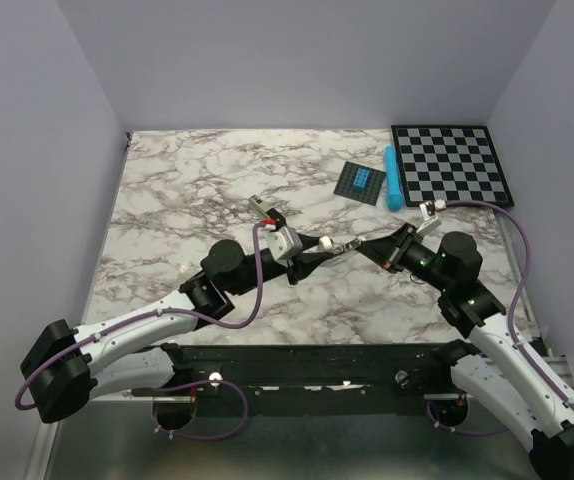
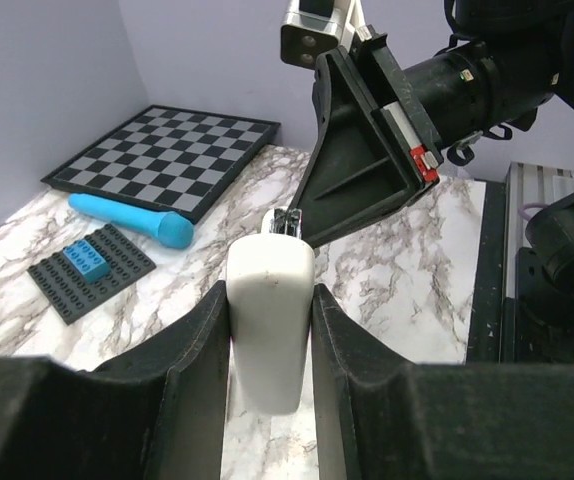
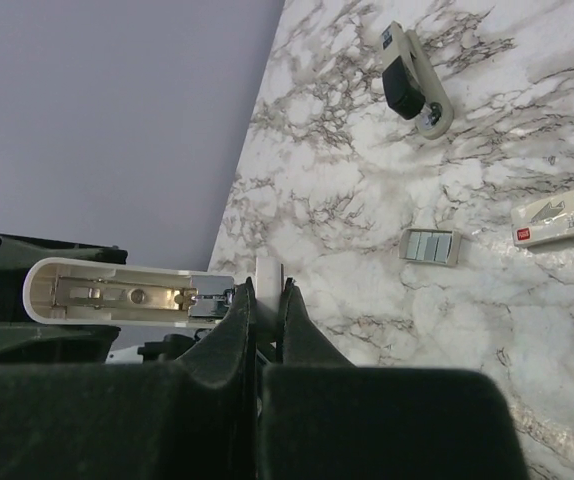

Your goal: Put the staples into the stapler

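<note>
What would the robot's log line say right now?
left gripper: holds stapler | right gripper: shut at stapler's end | staples: on table

Robot manipulation cell in a lab, shown by a bare enclosure and fixed rig.
A marble-patterned table (image 1: 167,180) is boxed in by plain lilac walls (image 1: 37,150). Two robot arms, left arm (image 1: 137,335) and right arm (image 1: 507,370), are bolted to a black rail (image 1: 307,362) at the near edge, with purple cables (image 1: 255,270) left exposed. A checkerboard (image 1: 452,160), a studded baseplate (image 1: 359,182) and a blue cylinder (image 1: 394,178) are grouped at the far right corner.
</note>
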You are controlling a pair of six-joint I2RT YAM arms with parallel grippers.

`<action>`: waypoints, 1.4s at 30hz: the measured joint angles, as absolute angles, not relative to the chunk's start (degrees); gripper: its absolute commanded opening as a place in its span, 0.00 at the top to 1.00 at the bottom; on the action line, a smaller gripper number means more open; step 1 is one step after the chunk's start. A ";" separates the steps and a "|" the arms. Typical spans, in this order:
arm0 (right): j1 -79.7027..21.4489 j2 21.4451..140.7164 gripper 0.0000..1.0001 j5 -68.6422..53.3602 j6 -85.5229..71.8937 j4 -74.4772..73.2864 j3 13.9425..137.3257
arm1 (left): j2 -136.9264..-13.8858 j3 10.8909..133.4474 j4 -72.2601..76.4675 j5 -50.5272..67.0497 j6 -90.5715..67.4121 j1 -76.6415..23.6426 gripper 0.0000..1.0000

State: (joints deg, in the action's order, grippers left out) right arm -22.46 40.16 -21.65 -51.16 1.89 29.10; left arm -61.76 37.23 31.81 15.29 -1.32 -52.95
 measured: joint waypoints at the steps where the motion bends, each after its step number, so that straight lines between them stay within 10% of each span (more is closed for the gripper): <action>1: -22.37 40.03 0.99 -21.56 -51.29 1.87 29.10 | -60.51 35.77 32.69 14.35 -1.54 -53.04 1.00; 15: -20.58 32.25 0.99 -16.56 -53.10 0.97 29.04 | -51.07 14.24 49.04 -6.07 -16.29 -52.58 0.90; 20: -20.45 30.68 0.99 -16.01 -53.80 2.52 28.42 | -55.22 9.87 52.97 -11.25 -23.75 -52.25 0.46; 28: -20.45 34.30 0.99 -15.31 -52.88 3.75 25.61 | -52.31 12.16 52.49 -10.22 -28.01 -52.25 0.05; 42: -20.45 39.46 0.99 -12.69 -51.90 6.44 20.21 | -47.99 35.92 14.41 -17.47 -34.20 -52.25 0.10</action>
State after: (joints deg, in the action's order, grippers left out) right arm -20.45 39.46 -12.69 -51.90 6.44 20.21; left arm -47.99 35.92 14.41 -17.47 -34.20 -52.25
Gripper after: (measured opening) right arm 0.047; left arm 0.935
